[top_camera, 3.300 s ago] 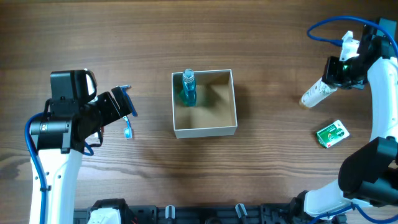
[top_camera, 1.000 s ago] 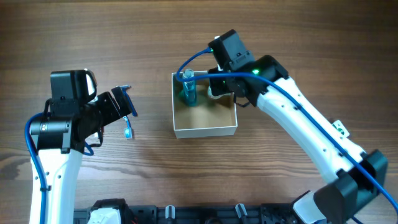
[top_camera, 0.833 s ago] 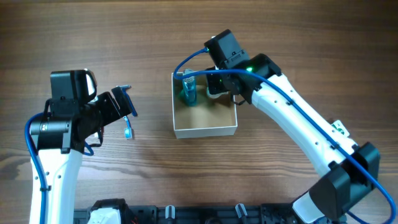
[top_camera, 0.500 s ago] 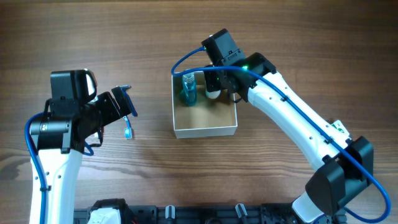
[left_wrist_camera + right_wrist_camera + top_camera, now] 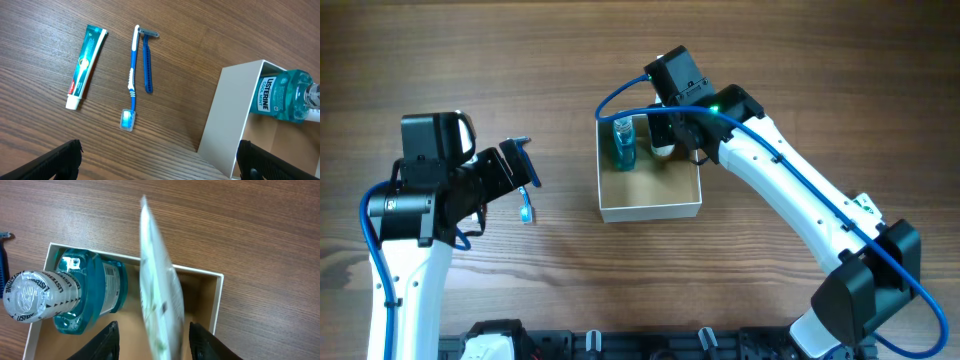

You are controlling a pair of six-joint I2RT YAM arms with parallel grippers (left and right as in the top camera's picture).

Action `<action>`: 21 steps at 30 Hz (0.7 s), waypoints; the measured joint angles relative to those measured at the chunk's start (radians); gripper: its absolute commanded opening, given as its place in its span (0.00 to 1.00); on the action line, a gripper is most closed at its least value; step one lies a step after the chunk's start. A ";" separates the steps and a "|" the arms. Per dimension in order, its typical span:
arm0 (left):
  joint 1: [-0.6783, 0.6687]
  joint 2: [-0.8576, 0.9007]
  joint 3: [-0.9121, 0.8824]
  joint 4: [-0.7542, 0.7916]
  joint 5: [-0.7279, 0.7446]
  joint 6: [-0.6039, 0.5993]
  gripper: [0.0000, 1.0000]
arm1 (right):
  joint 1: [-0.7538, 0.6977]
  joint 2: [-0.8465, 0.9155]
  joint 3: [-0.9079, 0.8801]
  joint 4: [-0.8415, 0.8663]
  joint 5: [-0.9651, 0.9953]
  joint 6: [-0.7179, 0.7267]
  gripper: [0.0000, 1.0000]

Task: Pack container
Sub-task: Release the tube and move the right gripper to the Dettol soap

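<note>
The container (image 5: pixel 650 207) sits mid-table, white walls, tan inside. A teal mouthwash bottle (image 5: pixel 623 145) stands in its back left corner. My right gripper (image 5: pixel 665 138) hangs over the container's back edge. In the right wrist view its jaws (image 5: pixel 152 326) are open, with a blurred white tube (image 5: pixel 160 305) upright between them and a gap on each side, next to the mouthwash bottle (image 5: pixel 75 295) and inside the container's rim (image 5: pixel 218 305). My left gripper (image 5: pixel 525 170) is open and empty left of the container; the left wrist view shows its jaws (image 5: pixel 159 147) spread wide.
A toothpaste tube (image 5: pixel 86 67), a blue toothbrush (image 5: pixel 132 80) and a blue razor (image 5: pixel 147 60) lie on the wood left of the container (image 5: pixel 230 120). A green packet (image 5: pixel 865 205) lies at the right, partly under my right arm.
My right arm has carried the white tube from the far right to over the container's back, beside the mouthwash bottle. In the last half second it barely moved. The left arm stayed still.
</note>
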 measured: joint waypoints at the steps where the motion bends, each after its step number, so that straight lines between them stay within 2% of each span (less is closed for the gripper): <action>1: 0.000 0.000 0.000 0.000 0.000 0.000 1.00 | 0.000 0.000 0.000 0.000 0.000 0.000 0.49; 9: 0.000 0.000 0.000 0.000 0.000 0.000 1.00 | 0.000 -0.034 0.000 -0.028 0.000 0.000 0.56; 11: 0.000 0.000 0.000 0.000 0.000 0.000 1.00 | -0.003 -0.082 0.001 -0.046 0.001 0.000 0.57; 13: 0.000 0.000 0.000 0.000 0.000 0.000 1.00 | -0.016 -0.153 0.006 -0.055 0.001 0.002 0.67; 18: 0.000 0.000 0.000 0.000 0.000 0.000 1.00 | -0.133 -0.347 0.036 -0.081 0.011 0.058 0.69; 19: 0.000 0.000 0.000 0.000 0.000 0.000 1.00 | -0.144 -0.359 0.037 -0.089 0.014 0.103 0.76; 21: 0.000 0.000 0.000 0.000 0.000 0.000 1.00 | -0.285 -0.443 0.060 -0.205 0.053 0.181 0.89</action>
